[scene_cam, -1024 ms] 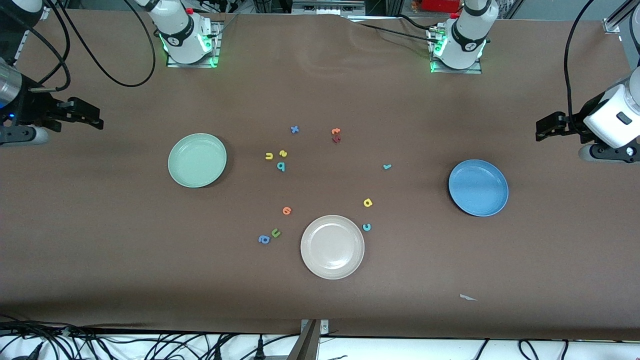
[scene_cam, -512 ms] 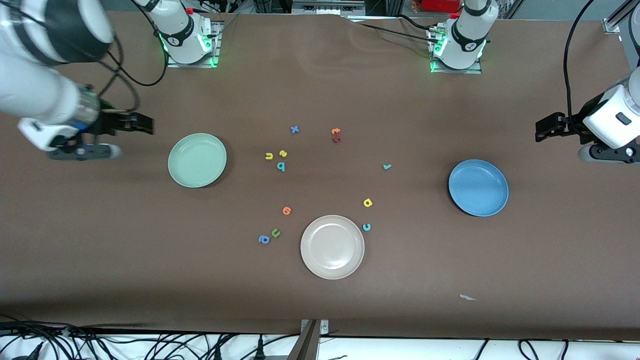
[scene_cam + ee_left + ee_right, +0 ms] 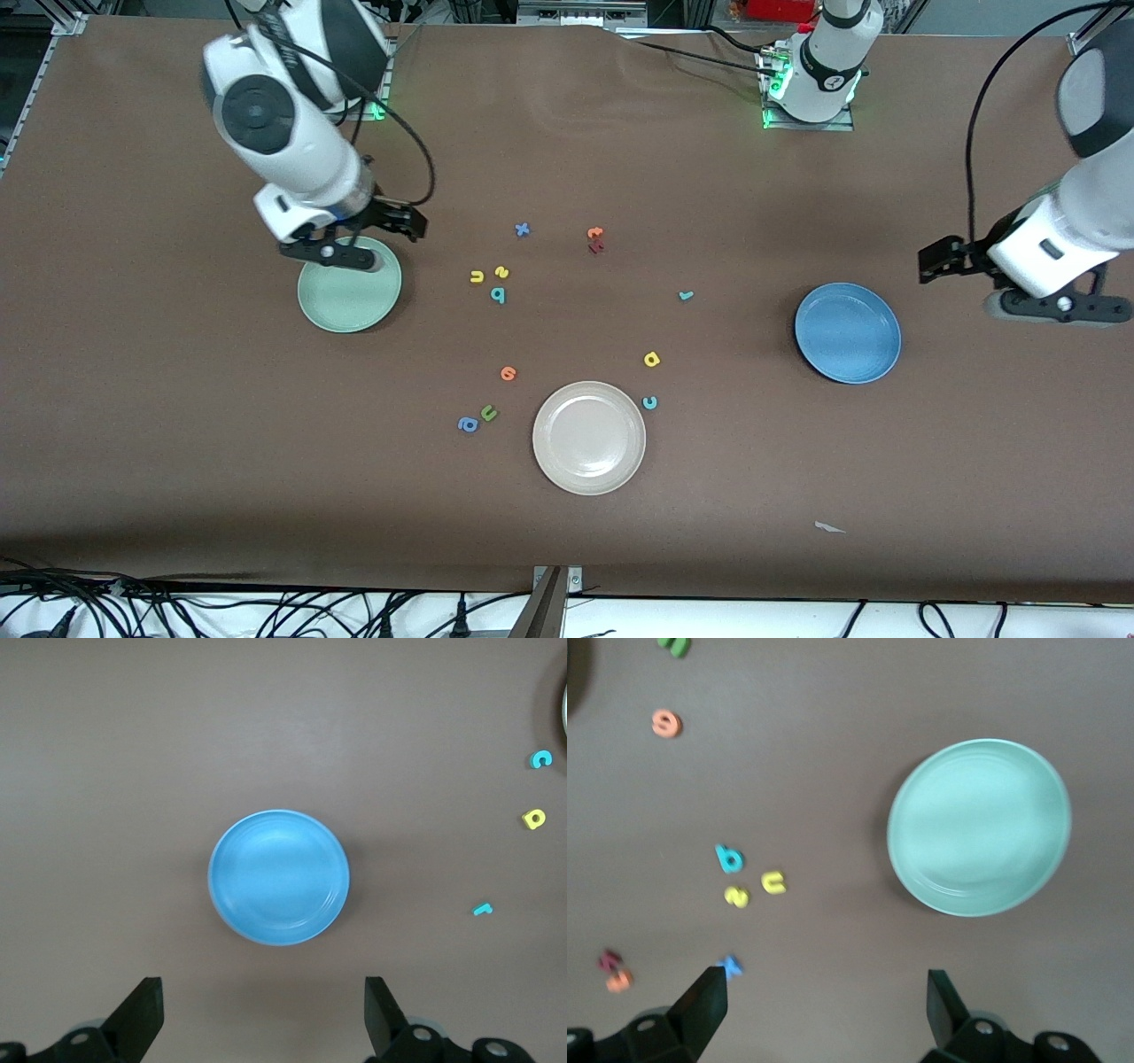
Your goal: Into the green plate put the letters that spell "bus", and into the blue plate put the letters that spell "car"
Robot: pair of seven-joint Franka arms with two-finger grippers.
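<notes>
Right end effector (image 3: 409,221) released, left end effector (image 3: 937,257) released | teal "b" (image 3: 498,295) being judged light, soft; pinched across stem.

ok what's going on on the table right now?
Nothing is held yet. The right tool, open, is over the far rim of the empty green plate, toward the teal b, yellow u and yellow s. The left tool, open, hangs near the empty blue plate. The teal c, yellow a and teal r lie on the table, all untouched.
</notes>
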